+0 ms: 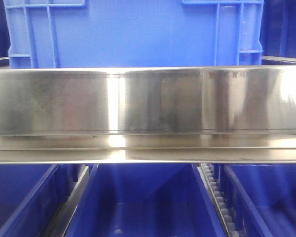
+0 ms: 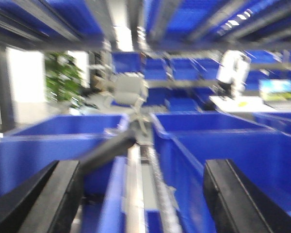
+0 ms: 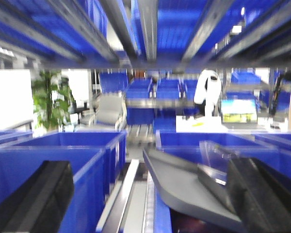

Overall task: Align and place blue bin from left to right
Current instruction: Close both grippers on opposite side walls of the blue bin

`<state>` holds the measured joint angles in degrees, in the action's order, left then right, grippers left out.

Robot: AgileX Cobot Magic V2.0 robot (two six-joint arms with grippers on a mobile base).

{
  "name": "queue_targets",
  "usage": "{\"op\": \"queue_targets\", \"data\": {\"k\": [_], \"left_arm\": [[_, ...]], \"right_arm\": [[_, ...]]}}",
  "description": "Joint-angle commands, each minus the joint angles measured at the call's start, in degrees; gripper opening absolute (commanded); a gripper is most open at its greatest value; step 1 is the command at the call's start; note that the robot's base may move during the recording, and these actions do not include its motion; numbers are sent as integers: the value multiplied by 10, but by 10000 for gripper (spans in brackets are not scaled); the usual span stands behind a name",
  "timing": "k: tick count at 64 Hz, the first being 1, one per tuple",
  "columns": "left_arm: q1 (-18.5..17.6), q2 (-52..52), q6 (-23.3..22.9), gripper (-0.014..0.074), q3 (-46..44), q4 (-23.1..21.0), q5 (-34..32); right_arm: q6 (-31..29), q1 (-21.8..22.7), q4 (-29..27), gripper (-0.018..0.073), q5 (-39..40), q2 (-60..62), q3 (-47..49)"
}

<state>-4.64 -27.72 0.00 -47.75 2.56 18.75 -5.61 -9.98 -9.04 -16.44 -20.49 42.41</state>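
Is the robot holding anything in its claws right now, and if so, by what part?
Nothing seems held. The left gripper and right gripper both stand open, fingers wide apart, with blue bins, the rail and a large grey piece seen between them.

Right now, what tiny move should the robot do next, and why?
Probably ease the left fingers down over the near wall of the right-hand blue bin, then close. The fingers are open, holding nothing, and that wall sits between them. The view is blurred, so a slow move seems safest.
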Motion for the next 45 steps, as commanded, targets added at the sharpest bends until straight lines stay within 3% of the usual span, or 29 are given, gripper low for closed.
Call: {"op": "queue_targets", "data": {"k": [1,9,21,31,45], "left_arm": [[-40,-30,0,428,-11,-2,-9],[-94,-87,0,479,-49,-8,15],[-141,-193,0,542,-154,-8,66],[-149,-301,0,539,-286,-10,135],[-149,-450,-6,539,-469,-10,270]], "right_arm": [[-2,0,0,568,3,-36,21],[-8,-29,0,568,-10,-84,60],[-31,-112,0,568,-60,-179,155],[-32,-159,12,568,-157,-300,285],[-32,-165,34,568,-297,-466,481]]}}
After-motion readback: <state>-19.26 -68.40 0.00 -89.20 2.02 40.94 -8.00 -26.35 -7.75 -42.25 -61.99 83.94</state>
